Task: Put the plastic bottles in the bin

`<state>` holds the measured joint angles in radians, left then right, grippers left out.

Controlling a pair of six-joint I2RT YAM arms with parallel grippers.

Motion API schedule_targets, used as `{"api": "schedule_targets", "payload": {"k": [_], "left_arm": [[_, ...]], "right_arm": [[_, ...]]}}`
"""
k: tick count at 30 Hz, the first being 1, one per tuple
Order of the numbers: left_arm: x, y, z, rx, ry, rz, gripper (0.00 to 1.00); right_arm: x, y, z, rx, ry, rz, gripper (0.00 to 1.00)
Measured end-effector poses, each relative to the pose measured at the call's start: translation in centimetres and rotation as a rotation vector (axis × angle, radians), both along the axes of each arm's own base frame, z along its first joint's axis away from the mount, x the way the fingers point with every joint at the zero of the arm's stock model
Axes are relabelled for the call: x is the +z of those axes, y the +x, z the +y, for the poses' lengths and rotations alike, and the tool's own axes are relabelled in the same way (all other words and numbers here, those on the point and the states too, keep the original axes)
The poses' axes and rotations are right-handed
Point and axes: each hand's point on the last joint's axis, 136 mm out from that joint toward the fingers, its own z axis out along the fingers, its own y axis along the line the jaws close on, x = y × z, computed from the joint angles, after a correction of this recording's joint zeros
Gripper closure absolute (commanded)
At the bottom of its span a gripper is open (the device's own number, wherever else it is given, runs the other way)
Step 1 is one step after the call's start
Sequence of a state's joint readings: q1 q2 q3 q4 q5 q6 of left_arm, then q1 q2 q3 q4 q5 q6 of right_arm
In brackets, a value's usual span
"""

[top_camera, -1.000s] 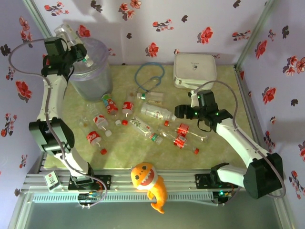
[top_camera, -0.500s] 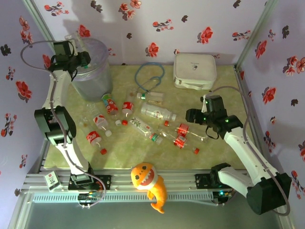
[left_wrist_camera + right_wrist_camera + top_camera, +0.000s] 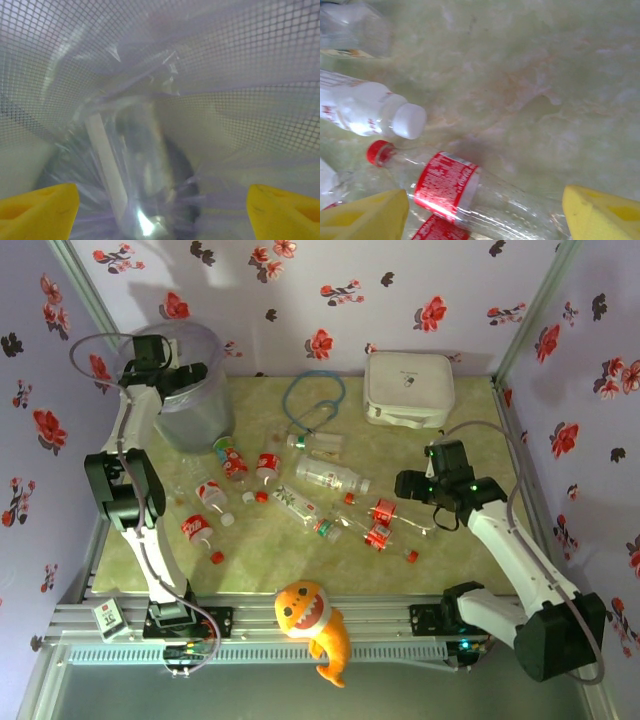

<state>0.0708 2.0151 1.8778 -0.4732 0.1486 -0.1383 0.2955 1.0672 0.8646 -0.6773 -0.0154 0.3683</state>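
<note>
Clear red-label plastic bottle [image 3: 447,192]: likely light, squashy, slippery; pinch the middle. Right claw [image 3: 482,215] gaping; left claw [image 3: 162,207] gaping over round grey plastic bin [image 3: 195,412].

At the far right of the pale green bench [image 3: 470,440] we see a white square case [image 3: 408,386] lying flat, and to its left a blue cord [image 3: 313,400] in a loose loop. Nearer the front we find one red-capped bottle on the left and another [image 3: 411,556] on the right. An orange plush fish [image 3: 318,625] hangs over the front rail [image 3: 250,620], and flowered paper covers the walls [image 3: 330,290].
</note>
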Motion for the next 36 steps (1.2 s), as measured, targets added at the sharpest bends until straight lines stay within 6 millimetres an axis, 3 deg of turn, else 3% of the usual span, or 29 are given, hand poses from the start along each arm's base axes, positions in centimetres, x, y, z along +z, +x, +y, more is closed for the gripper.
{"api": "schedule_targets", "payload": {"k": [8, 14, 17, 23, 27, 30, 36], "left_arm": [[1.1, 0.1, -0.1, -0.002, 0.001, -0.015, 0.08], [3.6, 0.6, -0.4, -0.008, 0.004, -0.062, 0.06], [5.9, 0.8, -0.6, -0.01, 0.005, -0.102, 0.05], [12.3, 0.2, -0.7, 0.009, -0.017, -0.201, 0.04], [15.7, -2.4, -1.1, 0.033, -0.087, -0.225, 0.05], [17.1, -5.7, -2.6, 0.018, -0.179, -0.234, 0.05], [15.8, -12.4, -7.4, -0.07, -0.355, -0.208, 0.06]], "right_arm": [[-0.2, -0.6, -1.5, -0.02, -0.096, 0.077, 0.18], [0.7, -0.7, -2.0, 0.088, -0.204, 0.093, 0.14], [0.4, -0.5, -1.9, 0.206, -0.267, 0.1, 0.11], [-1.5, -0.9, -0.1, 0.477, -0.317, 0.146, 0.11], [-3.3, -1.6, 1.0, 0.615, -0.307, 0.194, 0.13], [-5.0, -1.9, 1.5, 0.682, -0.302, 0.249, 0.14], [-8.2, -2.7, 1.6, 0.748, -0.294, 0.367, 0.15]]}}
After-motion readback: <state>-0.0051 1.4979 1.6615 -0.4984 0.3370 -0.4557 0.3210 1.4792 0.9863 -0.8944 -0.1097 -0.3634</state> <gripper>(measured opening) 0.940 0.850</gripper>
